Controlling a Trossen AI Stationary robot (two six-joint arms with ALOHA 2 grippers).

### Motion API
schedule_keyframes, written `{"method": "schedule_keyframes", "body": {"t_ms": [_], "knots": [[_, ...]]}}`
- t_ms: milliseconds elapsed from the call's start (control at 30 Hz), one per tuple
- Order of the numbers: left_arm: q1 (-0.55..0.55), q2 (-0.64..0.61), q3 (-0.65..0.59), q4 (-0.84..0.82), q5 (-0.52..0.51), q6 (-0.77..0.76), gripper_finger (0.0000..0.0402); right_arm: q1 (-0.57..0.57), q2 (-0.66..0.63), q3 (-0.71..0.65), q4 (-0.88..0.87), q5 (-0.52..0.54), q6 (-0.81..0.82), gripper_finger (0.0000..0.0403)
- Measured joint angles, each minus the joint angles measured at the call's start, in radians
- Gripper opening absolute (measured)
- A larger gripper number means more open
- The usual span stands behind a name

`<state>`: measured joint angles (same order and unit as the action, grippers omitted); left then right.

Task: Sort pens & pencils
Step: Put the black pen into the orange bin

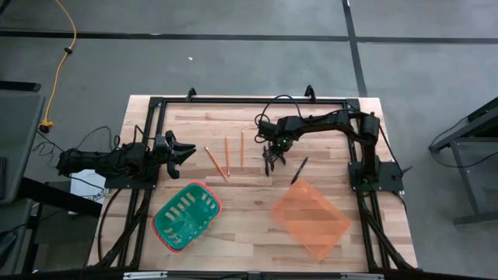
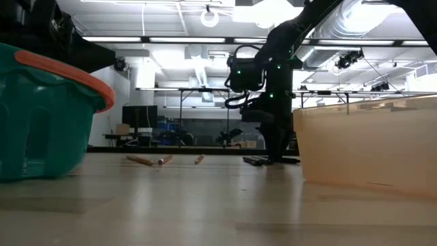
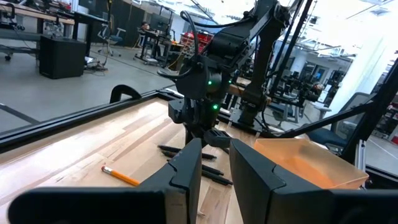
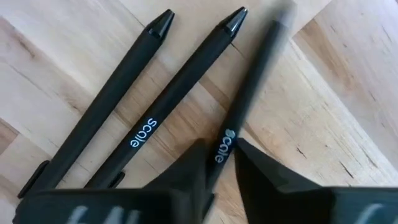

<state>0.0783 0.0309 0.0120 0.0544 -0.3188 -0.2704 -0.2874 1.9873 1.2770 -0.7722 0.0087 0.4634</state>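
Three black pens lie side by side on the wood in the right wrist view: one (image 4: 106,106), a second (image 4: 177,93) and a third (image 4: 249,81). My right gripper (image 4: 217,155) stands over them (image 1: 270,165), pointing down, shut on the third pen. A fourth pen (image 1: 299,171) lies apart, near the orange bin. Three orange-yellow pencils (image 1: 216,163), (image 1: 226,155), (image 1: 242,148) lie flat on the table to the left of the pens. My left gripper (image 1: 183,152) waits open at the table's left side, off the pencils. My right gripper pinches the third pen between its two fingers at mid-shaft, beside the white print (image 4: 224,140). The fingers come from above, pointing down, and lie across the pen. Whether the pen has left the table I cannot tell.
A green basket with an orange rim (image 1: 187,216) sits near the front left. A clear orange bin (image 1: 310,219) sits at the front right. A black frame (image 1: 233,101) runs along the table's far edge and sides. Bare wood lies between the two containers.
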Motion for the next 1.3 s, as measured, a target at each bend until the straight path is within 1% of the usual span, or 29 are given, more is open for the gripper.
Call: {"method": "schedule_keyframes", "body": {"t_ms": [100, 167, 400, 500, 567, 767, 1067, 1167, 1300], "knots": [[0.0, 0.0, 0.0, 0.0, 0.0, 0.0, 0.0072, -0.011, 0.0, 0.0, -0.014, -0.008, -0.02, 0.0026], [0.0, 0.0, 0.0, 0.0, 0.0, 0.0, 0.0072, -0.019, 0.001, 0.0, -0.02, -0.013, -0.032, 0.001], [0.0, 0.0, 0.0, 0.0, 0.0, 0.0, 0.0072, -0.032, -0.025, 0.0, -0.037, -0.011, -0.063, 0.0005], [0.0, 0.0, 0.0, 0.0, 0.0, 0.0, 0.0072, -0.033, -0.047, 0.017, -0.118, -0.001, -0.072, 0.0004], [0.0, 0.0, 0.0, 0.0, 0.0, 0.0, 0.0072, -0.034, -0.068, 0.052, -0.132, 0.004, -0.077, 0.0004], [0.0, 0.0, 0.0, 0.0, 0.0, 0.0, 0.0072, -0.007, -0.098, 0.153, -0.277, 0.016, -0.077, 0.0004], [0.0, 0.0, 0.0, 0.0, 0.0, 0.0, 0.0072, 0.111, -0.102, 0.393, -0.528, 0.001, -0.087, 0.0004], [0.0, 0.0, 0.0, 0.0, 0.0, 0.0, 0.0072, 0.159, -0.102, 0.468, -0.587, -0.026, -0.079, 0.0004], [0.0, 0.0, 0.0, 0.0, 0.0, 0.0, 0.0072, 0.233, -0.103, 0.528, -0.657, -0.044, -0.054, 0.0004]]}}
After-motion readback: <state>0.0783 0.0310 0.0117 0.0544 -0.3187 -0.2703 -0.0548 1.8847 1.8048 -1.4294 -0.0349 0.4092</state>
